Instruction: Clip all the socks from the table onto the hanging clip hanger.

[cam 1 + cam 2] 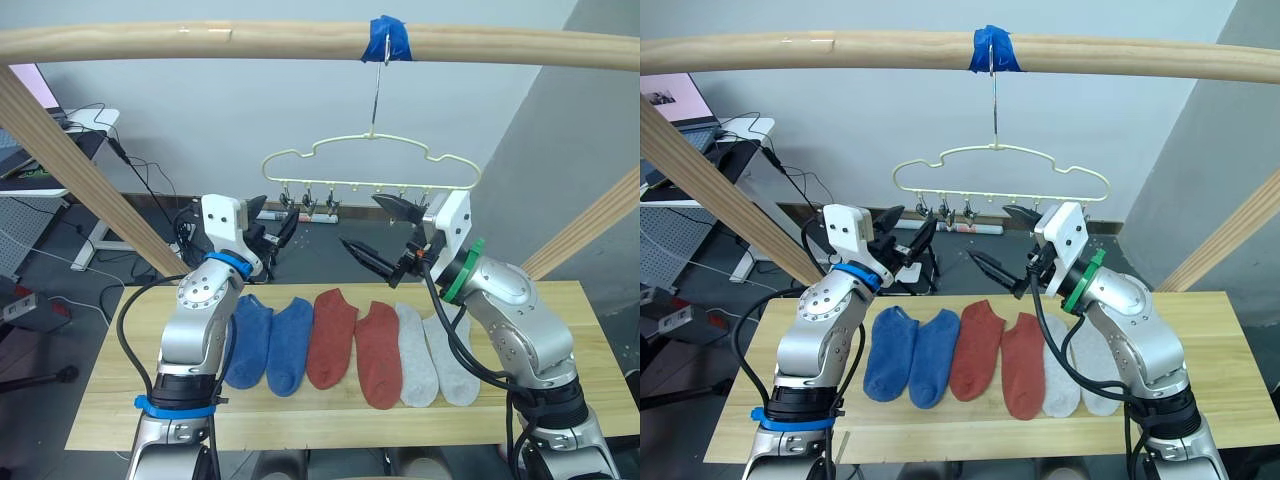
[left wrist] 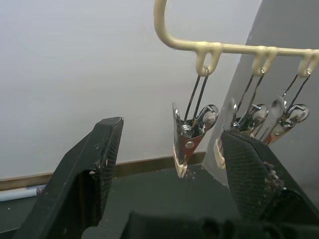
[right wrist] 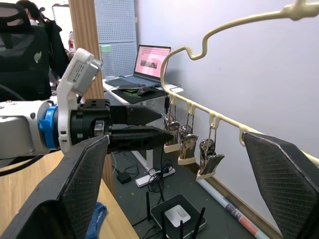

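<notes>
We see six socks lying flat in a row on the table: two blue socks at our left, two rust-red socks in the middle, and two light grey socks at our right. Above them the clip hanger hangs by its hook from a wooden pole at a band of blue tape, its clips bare. Our left end effector is raised just beside the leftmost clips, spread wide and empty, and our right end effector is raised beneath the hanger's right half, also wide and empty.
</notes>
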### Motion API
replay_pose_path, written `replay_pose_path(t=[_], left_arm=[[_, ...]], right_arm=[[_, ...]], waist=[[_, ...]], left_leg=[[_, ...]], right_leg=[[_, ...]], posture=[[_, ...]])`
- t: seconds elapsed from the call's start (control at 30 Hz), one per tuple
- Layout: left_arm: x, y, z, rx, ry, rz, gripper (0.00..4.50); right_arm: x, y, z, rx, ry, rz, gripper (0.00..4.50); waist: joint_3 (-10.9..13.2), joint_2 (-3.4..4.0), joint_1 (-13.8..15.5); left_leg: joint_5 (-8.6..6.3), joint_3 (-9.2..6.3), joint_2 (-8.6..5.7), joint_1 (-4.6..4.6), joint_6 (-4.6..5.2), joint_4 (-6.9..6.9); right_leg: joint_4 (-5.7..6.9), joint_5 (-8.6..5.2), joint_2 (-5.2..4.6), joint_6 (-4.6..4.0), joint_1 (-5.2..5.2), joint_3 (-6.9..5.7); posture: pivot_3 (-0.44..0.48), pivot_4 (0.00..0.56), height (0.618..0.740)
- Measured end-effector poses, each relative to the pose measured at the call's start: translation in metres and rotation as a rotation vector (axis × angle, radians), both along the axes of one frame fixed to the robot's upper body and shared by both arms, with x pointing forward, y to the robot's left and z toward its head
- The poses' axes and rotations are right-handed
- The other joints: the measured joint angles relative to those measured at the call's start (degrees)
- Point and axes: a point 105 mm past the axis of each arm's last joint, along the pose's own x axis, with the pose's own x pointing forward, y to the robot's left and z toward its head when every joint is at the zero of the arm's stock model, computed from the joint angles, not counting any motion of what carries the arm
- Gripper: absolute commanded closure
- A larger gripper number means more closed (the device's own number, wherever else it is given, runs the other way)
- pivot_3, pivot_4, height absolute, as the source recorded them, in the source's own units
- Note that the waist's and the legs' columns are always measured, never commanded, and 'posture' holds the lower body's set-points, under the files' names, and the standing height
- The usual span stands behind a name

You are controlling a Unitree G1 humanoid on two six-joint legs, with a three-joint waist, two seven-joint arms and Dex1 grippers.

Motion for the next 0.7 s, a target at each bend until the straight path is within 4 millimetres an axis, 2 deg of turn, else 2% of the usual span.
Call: replay_pose_path(t=[0.7], left_arm=[[0.011,-0.004,0.011,0.051,-0.066,0.021,1.07]], right_arm=[[-0.002,0.006,0.004,-0.008,-0.013,0.014,0.0]], waist=[[0.0,0.0,-1.2]], left_leg=[[0.0,0.01,-0.01,0.0,0.0,0.1]], right_leg=[[0.1,0.0,0.0,0.01,0.0,0.01]], posture=[[-0.129,0.212,0.74]])
